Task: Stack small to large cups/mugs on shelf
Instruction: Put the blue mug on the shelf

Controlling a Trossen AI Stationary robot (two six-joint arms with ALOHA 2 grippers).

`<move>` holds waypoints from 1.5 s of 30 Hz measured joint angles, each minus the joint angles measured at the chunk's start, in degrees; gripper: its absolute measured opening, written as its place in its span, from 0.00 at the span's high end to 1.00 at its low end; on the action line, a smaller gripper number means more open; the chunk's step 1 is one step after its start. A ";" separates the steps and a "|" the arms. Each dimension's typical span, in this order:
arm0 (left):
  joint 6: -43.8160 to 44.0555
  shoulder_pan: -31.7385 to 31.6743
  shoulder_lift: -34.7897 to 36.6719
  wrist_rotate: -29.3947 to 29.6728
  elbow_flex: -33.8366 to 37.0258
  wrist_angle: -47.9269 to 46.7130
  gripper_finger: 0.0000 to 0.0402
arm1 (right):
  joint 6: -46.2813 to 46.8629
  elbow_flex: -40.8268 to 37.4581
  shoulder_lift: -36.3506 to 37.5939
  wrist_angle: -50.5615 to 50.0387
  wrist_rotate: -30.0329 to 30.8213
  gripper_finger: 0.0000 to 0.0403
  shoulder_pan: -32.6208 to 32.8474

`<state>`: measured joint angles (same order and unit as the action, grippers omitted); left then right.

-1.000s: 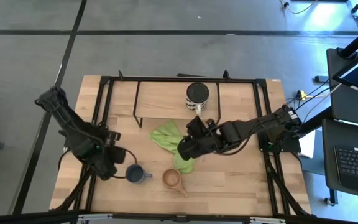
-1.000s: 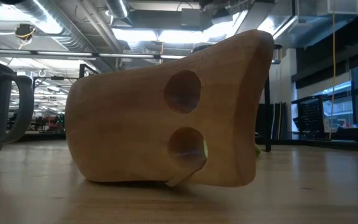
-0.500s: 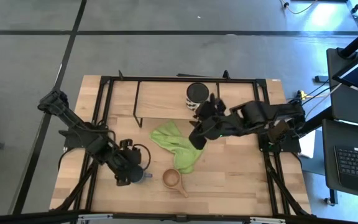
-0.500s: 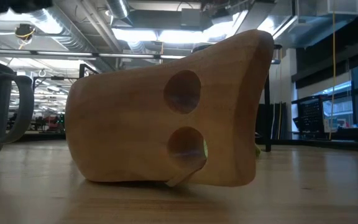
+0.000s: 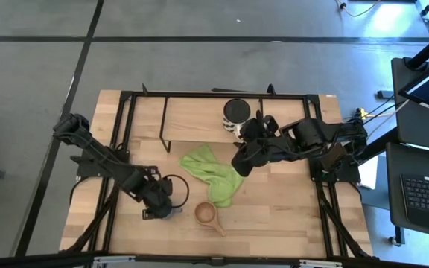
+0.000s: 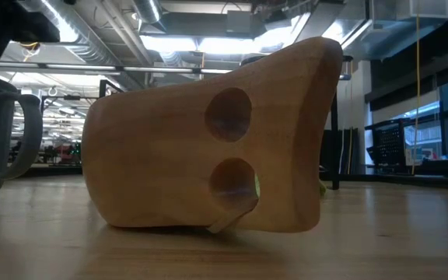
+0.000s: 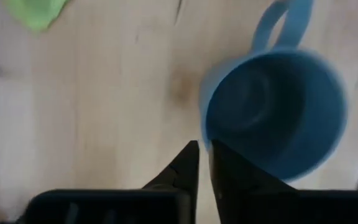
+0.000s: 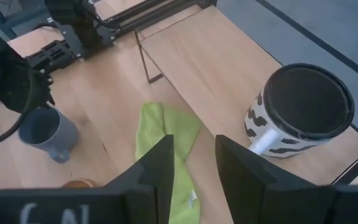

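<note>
While the shelf (image 5: 199, 117) carries only the big mug (image 5: 237, 113) at its right end, the right gripper (image 5: 238, 162) hangs beside it over the green cloth (image 5: 213, 175), fingers slightly apart, empty. Left gripper (image 5: 161, 205) sits at the blue mug (image 7: 277, 113), jaws nearly together at its rim. Wooden cup (image 5: 206, 215) lies just beside the blue mug.

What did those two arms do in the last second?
The left gripper moved across to the blue mug and now sits at its rim. The right gripper drew back off the green cloth toward the shelf. The cups and cloth stayed put.
</note>
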<state>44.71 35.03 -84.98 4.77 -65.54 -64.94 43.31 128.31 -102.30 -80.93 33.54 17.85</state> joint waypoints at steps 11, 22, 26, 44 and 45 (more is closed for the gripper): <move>1.15 5.68 1.63 7.90 0.00 0.79 0.66 | 1.62 -0.02 -0.02 0.04 0.88 0.70 -1.07; 21.94 3.53 1.63 0.53 0.00 -2.02 0.60 | 1.60 -0.02 -0.02 0.04 1.47 0.70 -1.67; 35.58 4.56 1.63 -1.14 0.00 1.80 0.60 | 0.43 -0.02 -0.02 0.06 1.47 0.70 -1.66; 73.65 12.34 -1.07 4.27 1.03 3.93 0.60 | -6.44 -0.04 -0.04 0.07 3.00 0.70 -1.47; 74.55 12.34 -1.68 4.42 1.03 3.61 0.60 | -6.76 -0.04 -0.04 0.07 3.00 0.70 -1.48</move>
<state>119.26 47.37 -86.66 9.19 -64.51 -61.33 36.55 128.27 -102.35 -80.86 36.53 16.37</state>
